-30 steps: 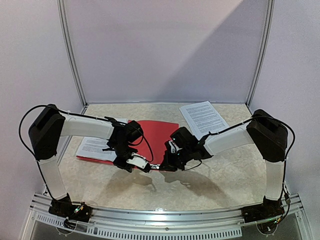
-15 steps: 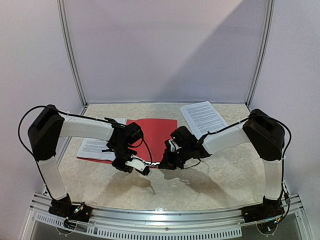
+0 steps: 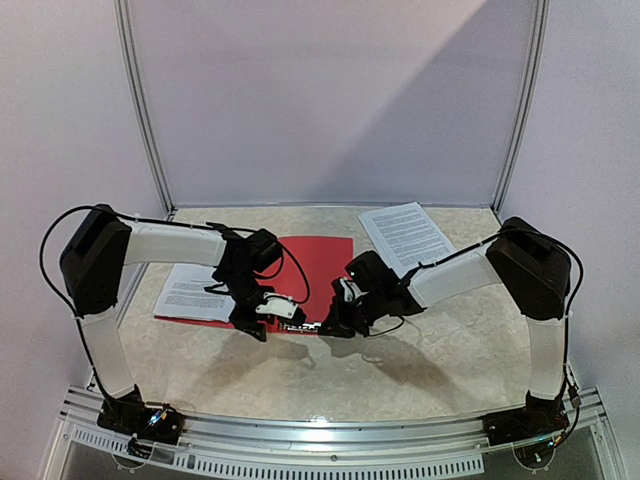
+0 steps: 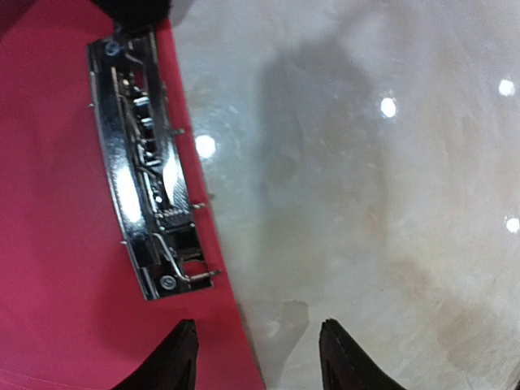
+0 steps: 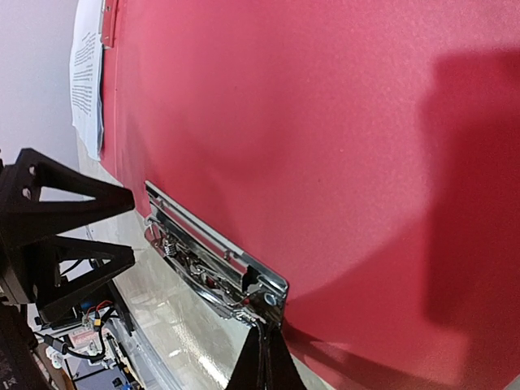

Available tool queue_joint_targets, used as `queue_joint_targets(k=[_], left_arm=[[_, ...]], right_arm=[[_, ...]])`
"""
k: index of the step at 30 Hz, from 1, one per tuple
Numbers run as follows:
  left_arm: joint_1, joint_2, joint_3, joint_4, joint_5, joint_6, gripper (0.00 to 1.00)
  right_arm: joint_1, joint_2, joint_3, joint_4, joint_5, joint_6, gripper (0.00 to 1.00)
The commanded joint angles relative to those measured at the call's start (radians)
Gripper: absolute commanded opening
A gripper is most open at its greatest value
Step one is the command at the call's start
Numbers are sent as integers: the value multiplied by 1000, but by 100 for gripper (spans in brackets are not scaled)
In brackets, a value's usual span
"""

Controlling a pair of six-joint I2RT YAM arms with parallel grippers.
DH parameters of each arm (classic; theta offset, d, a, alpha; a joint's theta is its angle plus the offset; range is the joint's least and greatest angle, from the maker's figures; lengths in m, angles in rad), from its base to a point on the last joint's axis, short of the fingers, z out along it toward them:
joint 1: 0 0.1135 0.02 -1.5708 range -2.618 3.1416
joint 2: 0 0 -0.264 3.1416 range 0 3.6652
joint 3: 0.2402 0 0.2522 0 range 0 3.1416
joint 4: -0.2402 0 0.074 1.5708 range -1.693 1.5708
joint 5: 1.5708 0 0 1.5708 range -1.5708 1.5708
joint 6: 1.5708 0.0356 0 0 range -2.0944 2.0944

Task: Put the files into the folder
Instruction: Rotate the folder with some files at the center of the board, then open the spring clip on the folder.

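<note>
Pale lilac walls (image 3: 330,100), silver corner posts (image 3: 143,110), glossy beige marbled tabletop (image 3: 450,345).

A glossy beige table (image 3: 455,345) (marbled) meets pale lilac walls (image 3: 330,100)

Matt red folder (image 5: 325,122), shiny metal clip (image 4: 146,171)

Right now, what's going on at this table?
The red folder lies open, its silver clip at the near edge. The right pincer, shut, has its tip against one end of that clip. The left pincer hovers open over the folder's edge beside the clip, holding nothing. One printed sheet lies on the folder's left side; other sheets lie far right, outside it.
</note>
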Motion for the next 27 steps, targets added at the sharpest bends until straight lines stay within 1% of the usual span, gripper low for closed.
queue_joint_targets(k=[1, 8, 11, 13, 15, 19, 23, 27], left_arm=[[6, 49, 23, 94, 39, -84, 53], [-7, 94, 79, 83, 25, -119, 56], [-14, 102, 83, 103, 6, -139, 56], [-20, 108, 86, 88, 13, -134, 56], [-39, 125, 88, 65, -15, -124, 55], [-80, 148, 76, 48, -64, -117, 47], [-83, 164, 83, 24, -75, -117, 35], [-87, 188, 83, 13, -108, -106, 24]], right_arm=[[-16, 49, -47, -154, 63, 3, 0], [-17, 54, -42, -148, 62, -2, 0], [-16, 55, -42, -145, 62, -4, 0], [-16, 53, -47, -139, 62, -5, 1], [-15, 52, -48, -133, 59, -4, 1], [-16, 50, -44, -130, 56, -5, 1], [-17, 49, -27, -142, 66, -12, 0], [-20, 61, -22, -176, 113, -27, 0]])
